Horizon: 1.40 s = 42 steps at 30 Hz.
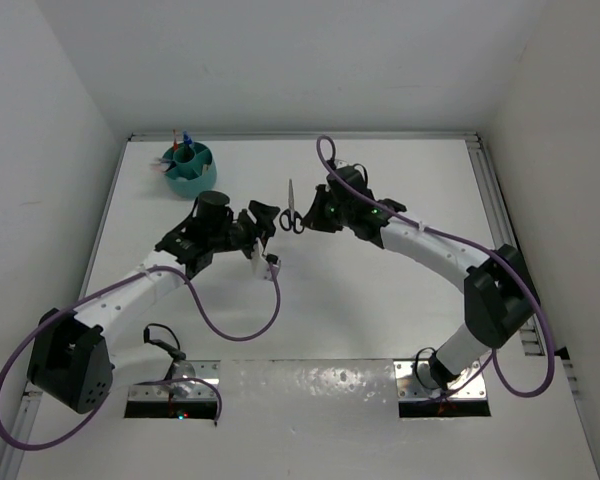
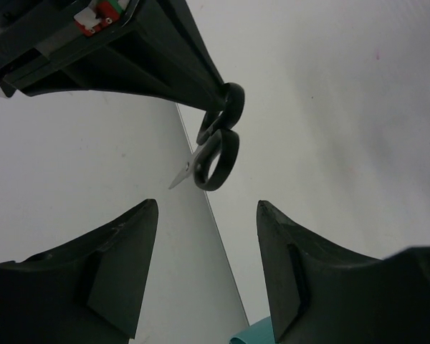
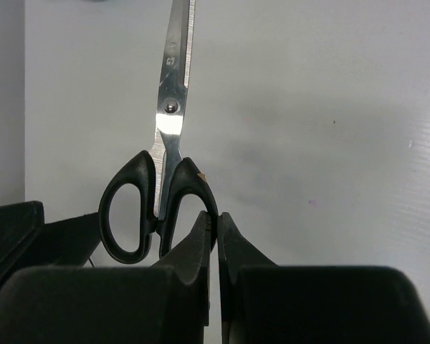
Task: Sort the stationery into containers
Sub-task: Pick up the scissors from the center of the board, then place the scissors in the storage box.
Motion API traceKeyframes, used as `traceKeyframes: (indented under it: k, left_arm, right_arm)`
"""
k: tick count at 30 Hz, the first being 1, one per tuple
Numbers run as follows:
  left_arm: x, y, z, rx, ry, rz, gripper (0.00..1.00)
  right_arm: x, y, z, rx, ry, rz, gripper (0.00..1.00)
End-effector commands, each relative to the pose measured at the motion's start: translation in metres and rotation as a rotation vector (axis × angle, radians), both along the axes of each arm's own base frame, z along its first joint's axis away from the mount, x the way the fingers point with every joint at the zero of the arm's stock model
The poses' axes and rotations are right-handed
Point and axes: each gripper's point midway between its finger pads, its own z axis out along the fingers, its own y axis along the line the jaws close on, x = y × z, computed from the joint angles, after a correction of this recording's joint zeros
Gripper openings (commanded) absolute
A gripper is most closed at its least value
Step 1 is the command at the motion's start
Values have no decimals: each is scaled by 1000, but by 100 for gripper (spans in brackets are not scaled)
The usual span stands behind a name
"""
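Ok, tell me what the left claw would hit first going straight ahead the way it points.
Probably the scissors: their black handles, pinched in the right claw, lie dead ahead of the open left claw. How far off is unclear.

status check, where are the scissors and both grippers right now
Left gripper open, empty, facing the scissors. Right gripper shut on scissors handle. Nothing between them; teal organiser at back left.

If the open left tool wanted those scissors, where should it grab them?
Likely the scissors by their closed blades, just beyond the pivot, approached from the left. The right tool is shut on one black handle loop, crowding that end, while the blades form one narrow flat strip that the open left tool can span.
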Motion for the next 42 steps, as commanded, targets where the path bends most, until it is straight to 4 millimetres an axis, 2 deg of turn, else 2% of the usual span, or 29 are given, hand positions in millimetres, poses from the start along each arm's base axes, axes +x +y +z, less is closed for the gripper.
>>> traceKeyframes:
  k: [1,11,22,23,24,28,36,41,42]
  left_arm:
    - [2,-7,8,-8,-68,-23,54]
    - [-5,-4,-6,35,-114,-53,47]
    - [-4,-11,-2,3,-143,-61,46]
    - [-4,-11,-4,5,-141,-60,44]
    - [-1,-13,4,-10,-176,-60,42]
    - [1,-14,2,-5,-181,-62,36]
    - [4,-18,7,-20,-185,-69,16]
    - [2,-17,6,-33,-162,-66,0]
    - [2,-16,6,-40,-148,-55,0]
  right_arm:
    - [-4,9,20,59,-37,6,0]
    - [-9,19,34,83,-67,28,0]
    - [-8,29,44,88,-88,54,0]
    - [-9,29,44,91,-86,53,0]
    - [-10,31,45,95,-89,60,0]
    - [-12,37,51,105,-98,74,0]
    - [-15,43,51,115,-94,102,0]
    - [-15,47,54,128,-108,113,0]
    - [-13,47,55,131,-114,114,0]
